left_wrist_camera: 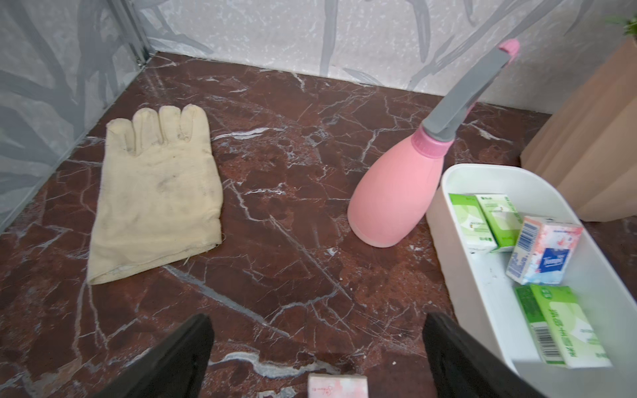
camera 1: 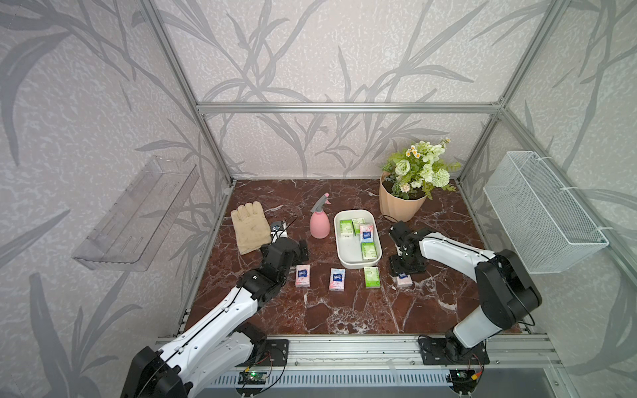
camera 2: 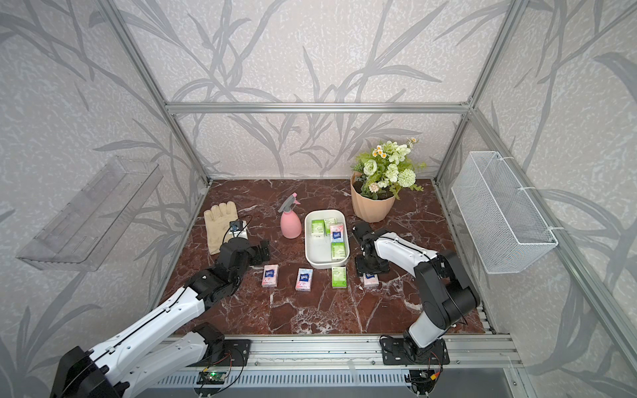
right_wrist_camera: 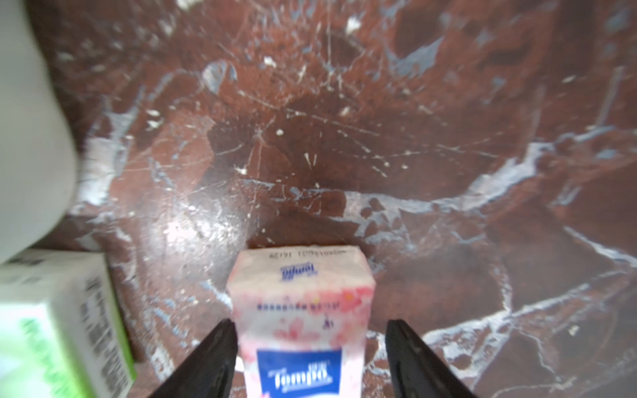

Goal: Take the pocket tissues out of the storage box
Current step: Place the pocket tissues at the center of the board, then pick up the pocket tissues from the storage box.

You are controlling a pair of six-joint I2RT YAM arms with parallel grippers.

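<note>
Shows four of the pocket tissues (camera 1: pixel 336 279) lying flat in a spaced row on the red marble tabletop (camera 1: pixel 310 310), just in front of the storage box (camera 1: pixel 349 255), and four more inside it. Suggests a task about half done.

Shows the right gripper (right_wrist_camera: pixel 309 322) low over the pink floral packet (right_wrist_camera: pixel 300 275) at the row's end, jaws parted astride it. One finger sits at its edge and a clear gap shows at the other, so it is apparently not clamped, with the packet resting on the marble. Sets this packet apart from the green-and-white packet (camera 1: pixel 372 277) at the box's near corner, probably to give each one its own clear spot.

Shows the left gripper (left_wrist_camera: pixel 317 316) spread wide and empty, hovering above bare marble between the cream work glove (camera 1: pixel 250 227) and the box. Is moving there, out of the right arm's way yet within reach of the box.

Inside the box: three green-and-white packets and one pink, loosely tumbled rather than stacked — two green ones pressed together at the far end, the pink one tilted beside them, the last green one nearest the row. Small soft-wrapped rectangles throughout, with barcodes on the narrow sides, the pink ones bearing a dark blue logo panel.

Leaves little room on the box's left side, with the pink spray bottle (camera 1: pixel 319 224) just beside that wall.
</note>
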